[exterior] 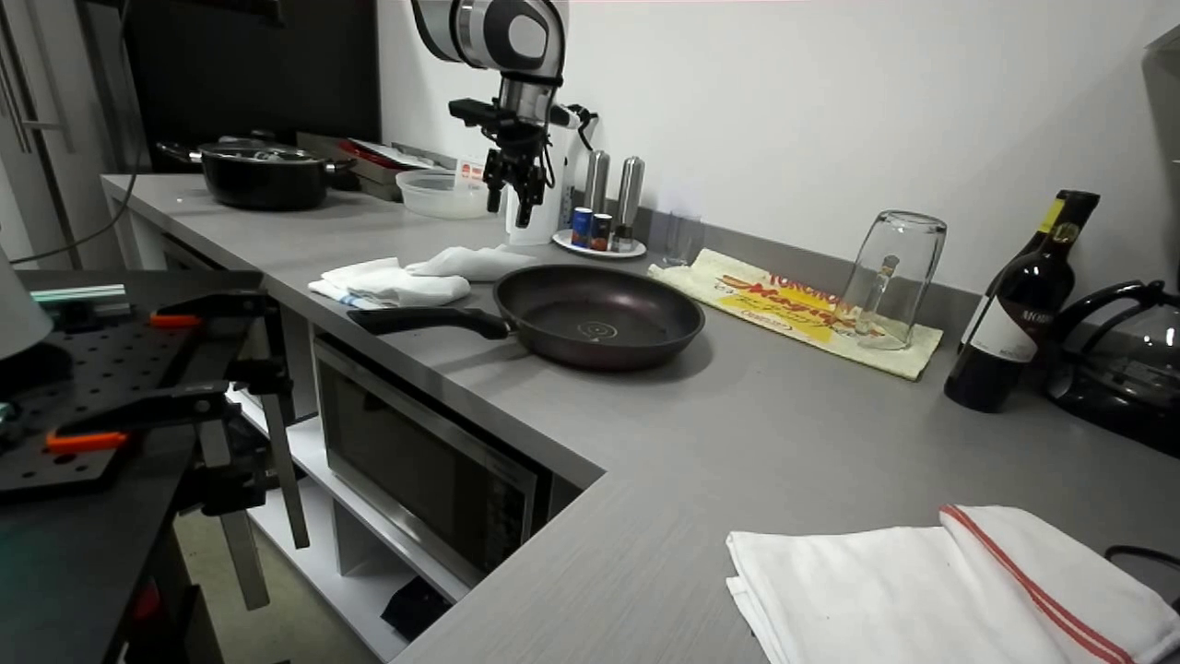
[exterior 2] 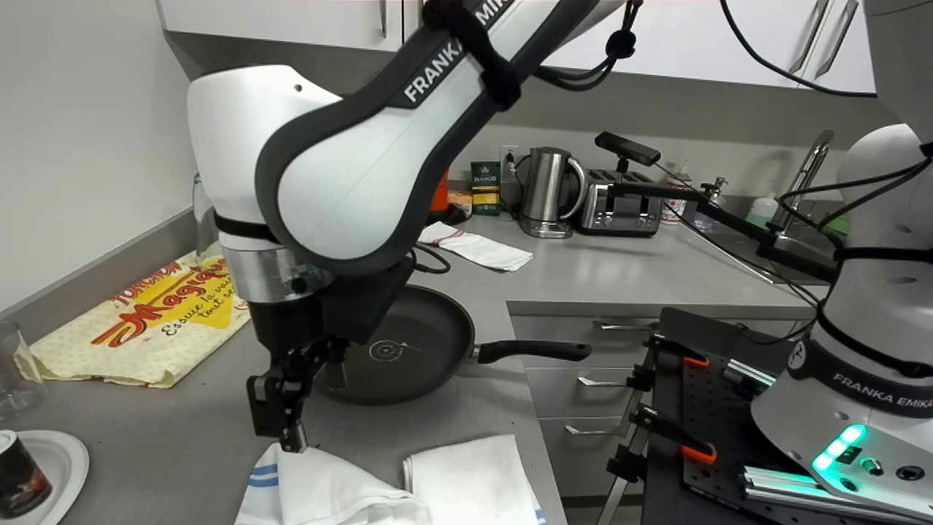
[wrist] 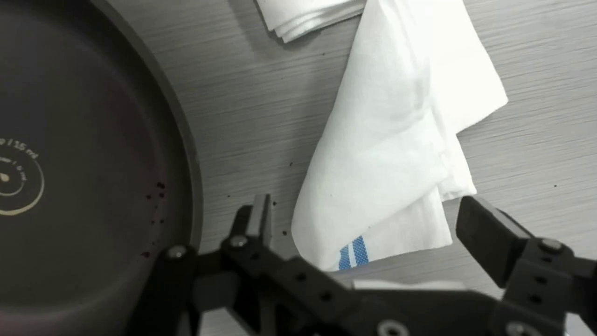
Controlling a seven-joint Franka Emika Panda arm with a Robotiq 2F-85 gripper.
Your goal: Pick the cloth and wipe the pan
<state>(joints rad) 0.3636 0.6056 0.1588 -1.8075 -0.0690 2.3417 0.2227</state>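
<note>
A black two-fingered tool [wrist: 367,221] hung with its fingers [wrist: 489,238] apart, above a white fabric cloth with blue stripes [wrist: 373,163].
The cloth lay rumpled on the grey table [exterior: 784,452] below the tool; beside the tool, to its left in the wrist view, sat a round dark frying pan [wrist: 88,154] with a long black handle [exterior 2: 536,350] and small dark-red spots [wrist: 161,185] inside. Well apart from the tool, in both exterior views, lay a folded white cloth with red stripes [exterior: 885,590].

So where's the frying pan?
The frying pan sits on the gray counter, near the middle of an exterior view, with the blue-striped white cloth to its left and the yellow printed towel behind it to the right.
</note>
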